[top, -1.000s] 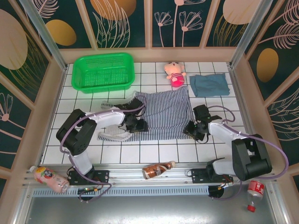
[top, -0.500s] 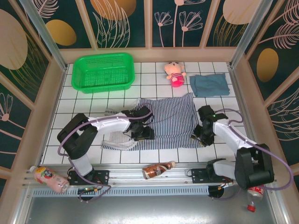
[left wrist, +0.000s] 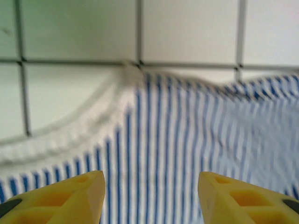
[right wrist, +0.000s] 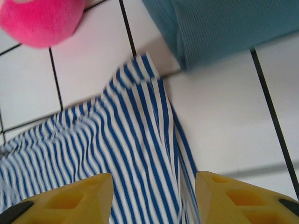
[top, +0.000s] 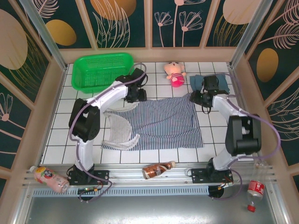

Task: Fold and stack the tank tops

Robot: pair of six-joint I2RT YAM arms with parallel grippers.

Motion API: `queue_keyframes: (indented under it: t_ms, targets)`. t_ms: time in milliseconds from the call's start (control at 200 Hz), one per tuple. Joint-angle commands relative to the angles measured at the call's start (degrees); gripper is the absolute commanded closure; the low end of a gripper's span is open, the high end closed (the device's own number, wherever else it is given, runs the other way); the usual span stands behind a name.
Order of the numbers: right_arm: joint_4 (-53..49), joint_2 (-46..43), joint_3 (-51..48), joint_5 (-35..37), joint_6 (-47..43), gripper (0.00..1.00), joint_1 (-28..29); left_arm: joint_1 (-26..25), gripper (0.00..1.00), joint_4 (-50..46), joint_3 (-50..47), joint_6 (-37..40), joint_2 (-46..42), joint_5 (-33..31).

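- Lying spread flat across the middle of the white tiled table (top: 154, 151), the striped tank top (top: 159, 121) shows thin navy-and-white lines, with white-trimmed openings bunched at its left side.
- The teal-blue tank top (top: 210, 85) sits folded in a small block at the far right, just beside the striped top's far right corner and near the pink doll (top: 175, 73).
- The left gripper (top: 135, 94) is over the striped top's far left corner, close to the green basket (top: 103, 70). Its yellow fingers stand apart, released, and the striped cloth and white trim lie flat beneath them with nothing pinched.
- The right gripper (top: 204, 99) is over the far right corner, fingers likewise parted and holding nothing. The striped corner lies on the tile under the gap.
- Whether either claw's tips brush the cloth cannot be told.
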Motion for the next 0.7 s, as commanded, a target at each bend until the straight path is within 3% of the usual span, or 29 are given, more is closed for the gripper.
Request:
queue_keyframes:
  t_ms: [0,310,695]
  targets:
    - [6.70,5.26,3.32,-1.86,-4.33,0.51,-1.34,1.85,0.45,-2.33,3.09,4.88,4.80,-5.07]
    - [8.22,16.33,10.98,-2.04,-5.36,0.51,-1.95,2.97,0.48,5.48,4.25,8.12,9.78,3.00]
    - [7.20,23.85,17.34,-3.90,-6.24,0.55,-2.06,3.48,0.55,7.11,4.40,10.41,12.95,3.72]
